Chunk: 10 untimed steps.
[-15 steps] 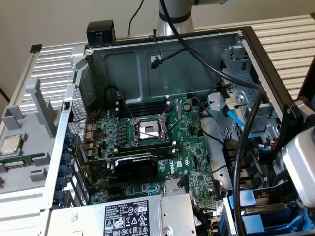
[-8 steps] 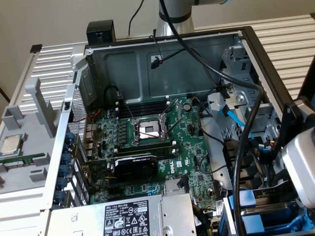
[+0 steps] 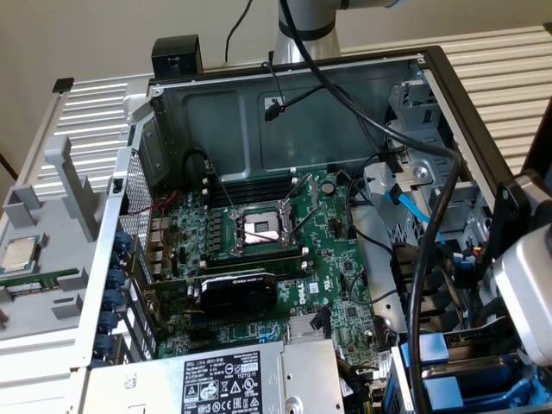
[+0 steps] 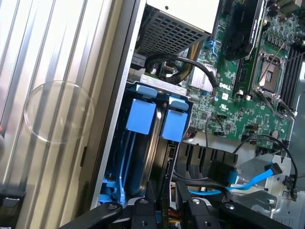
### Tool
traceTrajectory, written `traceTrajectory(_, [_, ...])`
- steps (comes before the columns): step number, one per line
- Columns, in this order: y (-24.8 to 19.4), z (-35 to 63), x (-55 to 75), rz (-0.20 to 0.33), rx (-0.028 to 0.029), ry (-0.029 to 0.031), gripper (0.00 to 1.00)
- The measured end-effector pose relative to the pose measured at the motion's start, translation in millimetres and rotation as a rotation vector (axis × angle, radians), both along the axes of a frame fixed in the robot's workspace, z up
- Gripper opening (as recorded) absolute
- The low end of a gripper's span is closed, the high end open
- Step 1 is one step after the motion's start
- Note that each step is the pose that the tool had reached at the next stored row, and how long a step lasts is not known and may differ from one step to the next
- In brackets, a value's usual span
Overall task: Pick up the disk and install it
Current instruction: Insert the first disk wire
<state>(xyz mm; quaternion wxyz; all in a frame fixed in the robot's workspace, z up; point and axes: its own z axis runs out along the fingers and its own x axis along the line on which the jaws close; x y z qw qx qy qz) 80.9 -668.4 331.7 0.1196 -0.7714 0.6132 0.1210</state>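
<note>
The disk (image 4: 142, 116) shows by its blue carrier frame, standing on edge in the drive cage at the corner of the open computer case (image 3: 259, 112). It sits just beside the grey power supply box (image 4: 167, 28). A second blue frame (image 4: 175, 125) stands right beside it, the two touching or very nearly so. I cannot make out the metal drive body or its label on either one, so I cannot be sure which frame holds the drive.

In the wrist view my end effector (image 4: 167, 214) hangs over the open end of that cage, near the two blue tabs and apart from them. I cannot tell whether it is clenched or released, and I see nothing in its grasp. In the exterior view my arm's grey wrist (image 3: 528, 297) is at the exterior view's right, above the blue frames, and a thick black cable (image 3: 423, 259) loops down past it.

The green motherboard (image 3: 328, 259) lies flat in the case, with the CPU socket (image 3: 259, 228) open and its metal levers raised. A black graphics card (image 3: 237, 293) is slotted between the socket and the power supply. A light blue data cable (image 4: 257, 179) curls beside the cage. The case rests on a white ribbed desk (image 3: 509, 60). A small square silver chip (image 3: 21, 253) lies on a grey tray at the exterior view's left.
</note>
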Motion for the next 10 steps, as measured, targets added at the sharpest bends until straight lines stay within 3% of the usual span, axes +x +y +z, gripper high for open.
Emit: traceTrajectory(10, [0.0,-1.7,0.0,0.0,-0.0001,0.0,0.3])
